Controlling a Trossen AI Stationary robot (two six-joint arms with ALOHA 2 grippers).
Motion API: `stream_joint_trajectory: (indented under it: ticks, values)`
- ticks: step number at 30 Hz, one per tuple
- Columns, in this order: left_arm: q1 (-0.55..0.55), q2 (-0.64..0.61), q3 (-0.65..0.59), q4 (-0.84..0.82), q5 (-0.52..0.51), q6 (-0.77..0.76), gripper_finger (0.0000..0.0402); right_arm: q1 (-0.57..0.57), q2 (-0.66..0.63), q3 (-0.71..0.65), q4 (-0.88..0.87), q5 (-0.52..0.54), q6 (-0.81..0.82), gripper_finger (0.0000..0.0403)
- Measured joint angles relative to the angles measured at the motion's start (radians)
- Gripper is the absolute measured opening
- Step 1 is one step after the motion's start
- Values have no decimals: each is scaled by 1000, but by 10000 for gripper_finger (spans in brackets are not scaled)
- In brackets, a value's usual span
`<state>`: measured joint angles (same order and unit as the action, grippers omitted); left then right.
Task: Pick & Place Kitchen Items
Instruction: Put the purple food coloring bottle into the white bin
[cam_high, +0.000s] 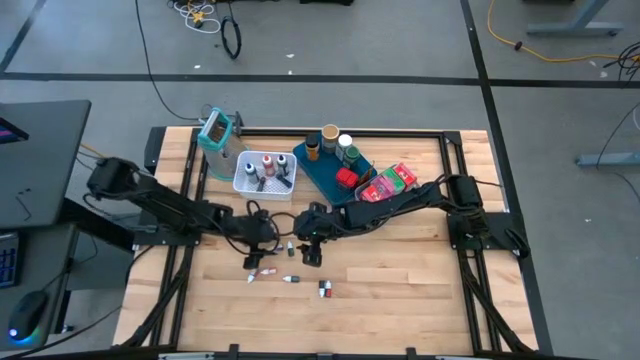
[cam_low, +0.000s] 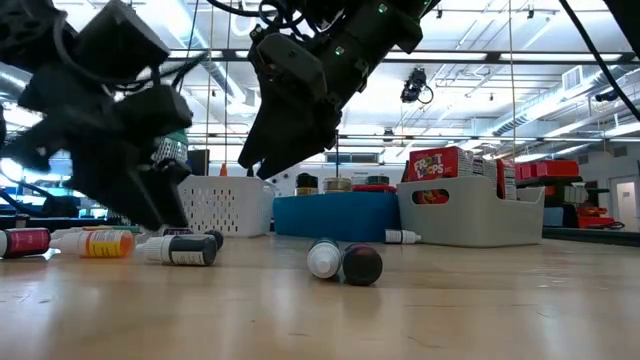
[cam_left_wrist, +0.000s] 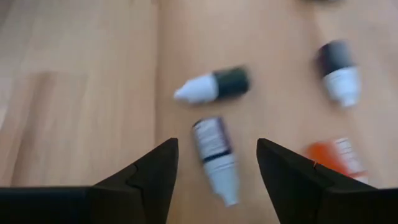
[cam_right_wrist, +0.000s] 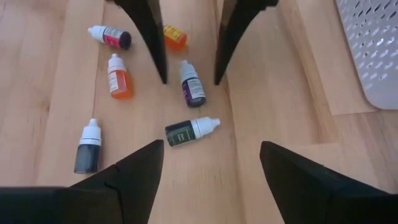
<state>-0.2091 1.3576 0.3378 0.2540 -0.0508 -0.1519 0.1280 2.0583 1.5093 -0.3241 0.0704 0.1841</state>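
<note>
The high camera is looking straight down on the whole tabletop (cam_high: 400, 290) and both arms. The low camera is sitting at tabletop level, facing across the wood into the room behind. Each wrist camera is looking close down past its own fingers at the boards — both are sharing the scattered dropper bottles (cam_right_wrist: 192, 129), also lying in the high and low views.

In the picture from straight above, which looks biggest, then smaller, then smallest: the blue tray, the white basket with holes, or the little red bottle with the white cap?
1. Blue plastic tray: largest.
2. White mesh basket: smaller.
3. Small white-capped red bottle lying on the wooden table: smallest.
</note>
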Motion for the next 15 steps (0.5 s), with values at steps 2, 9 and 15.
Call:
stream_joint_trajectory:
  ticks: [2,9,15]
  values:
    - [-3,42,0,1,-31,-18,228,0,0,0,0,0,17,281]
    - [-5,118,4,42,-92,-28,198,0,0,0,0,0,24,281]
    - [-3,113,2,60,-105,-23,124,0,0,0,0,-5,21,280]
